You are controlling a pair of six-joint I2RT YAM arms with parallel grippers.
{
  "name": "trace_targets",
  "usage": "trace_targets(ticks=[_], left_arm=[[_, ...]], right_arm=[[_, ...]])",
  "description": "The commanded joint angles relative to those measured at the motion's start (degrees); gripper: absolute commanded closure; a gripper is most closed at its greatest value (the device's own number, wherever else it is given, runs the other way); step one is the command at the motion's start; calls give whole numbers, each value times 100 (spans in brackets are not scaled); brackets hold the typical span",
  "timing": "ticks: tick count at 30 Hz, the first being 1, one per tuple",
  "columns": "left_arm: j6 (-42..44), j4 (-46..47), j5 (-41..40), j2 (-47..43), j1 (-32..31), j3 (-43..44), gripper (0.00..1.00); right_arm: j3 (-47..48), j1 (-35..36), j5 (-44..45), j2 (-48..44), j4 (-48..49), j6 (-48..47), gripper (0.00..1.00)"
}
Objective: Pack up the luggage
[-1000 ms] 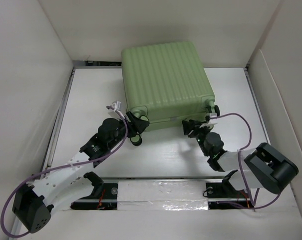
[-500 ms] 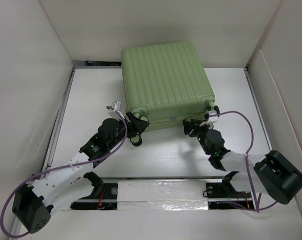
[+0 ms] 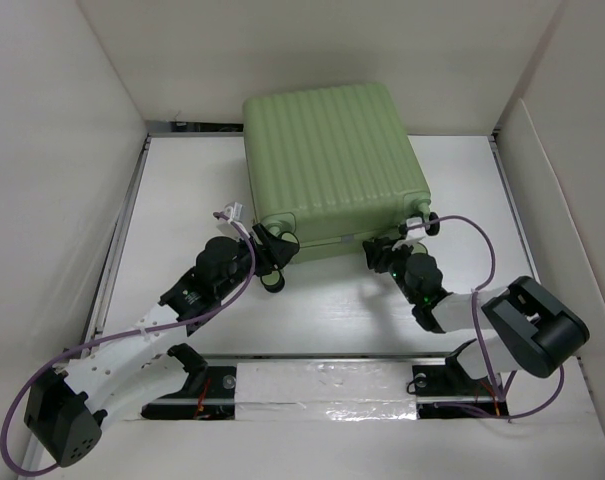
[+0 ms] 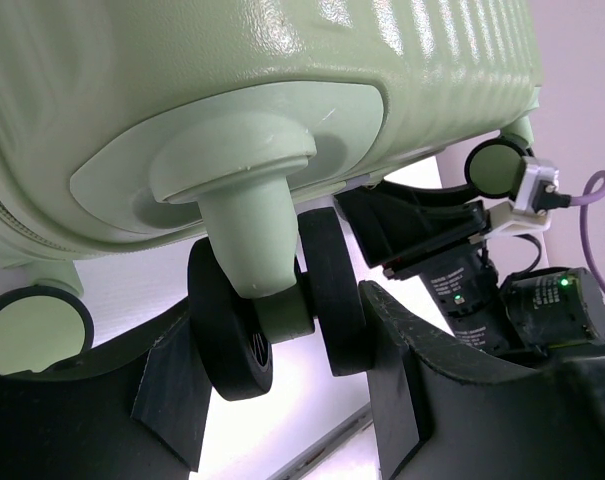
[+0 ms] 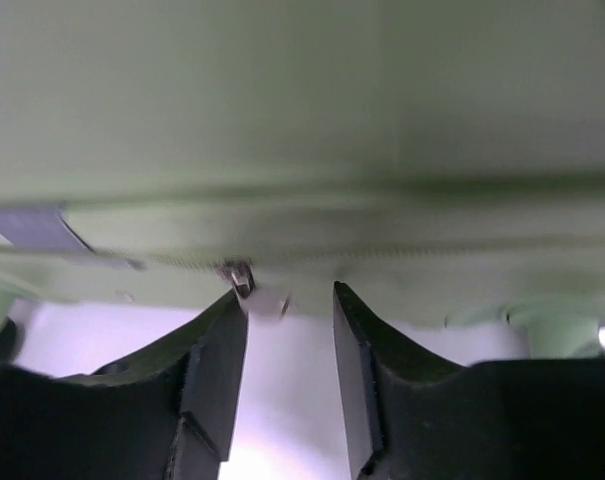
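The luggage (image 3: 332, 160) is a pale green ribbed suitcase lying closed and flat at the back middle of the table. My left gripper (image 3: 274, 256) is at its near left corner. In the left wrist view the gripper (image 4: 280, 330) has its fingers pressed on both sides of a black twin caster wheel (image 4: 332, 300) under the shell (image 4: 232, 80). My right gripper (image 3: 384, 250) is at the near edge, right of centre. In the right wrist view it (image 5: 288, 300) is open under the zip line, with a small metal zipper pull (image 5: 250, 290) at its left fingertip.
White walls (image 3: 62, 150) close in the table on the left, back and right. A metal rail (image 3: 322, 355) runs along the near edge by the arm bases. Another caster (image 4: 32, 335) sits left of the held one. The right gripper body (image 4: 452, 270) shows behind it.
The right arm's elbow has swung out and back, and its gripper has edged left, closer to the suitcase's near edge. The left arm and the suitcase have not moved.
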Motion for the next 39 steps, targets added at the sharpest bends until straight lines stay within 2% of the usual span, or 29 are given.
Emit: trace_targets(ticks=[1,8,10,11,12,14,15,20,28,32,36,39], left_arm=[[684,625,1007,-158,-231,139,100],[658,695,1060,-62,-231,112,100],[649,730,1077,-44,-231,103,100],[640,731,1069,-44,-231,103,100],[640,757,1077,-35,-231,86,100],[623,809,1104,-18,-231,77,100],[614,888,1130,8,-231,77,100],[447,1371,1446,333,-231,94,100],[-97,2864,2210,1352,-231,560,100],[-502,3718,2449,1923,-336,989,100],[-467,3780,2238,2170,-792,1439,100],[-467,3798,1983,2171,-1031,1545,100]], right_arm=[[234,-40,-43,-88,675,-329,56],[173,-40,133,-273,482,-329,56],[190,12,107,-203,656,-364,60],[173,12,72,-107,771,-382,65],[155,12,63,-45,911,-391,78],[173,12,2,35,1062,-365,89],[225,12,1,61,1036,-356,100],[278,565,71,88,1000,-347,100],[348,2882,1178,237,710,118,100],[778,3430,1128,955,1114,391,100],[1848,3782,723,1807,1518,523,100],[2281,3844,459,2501,2097,917,100]])
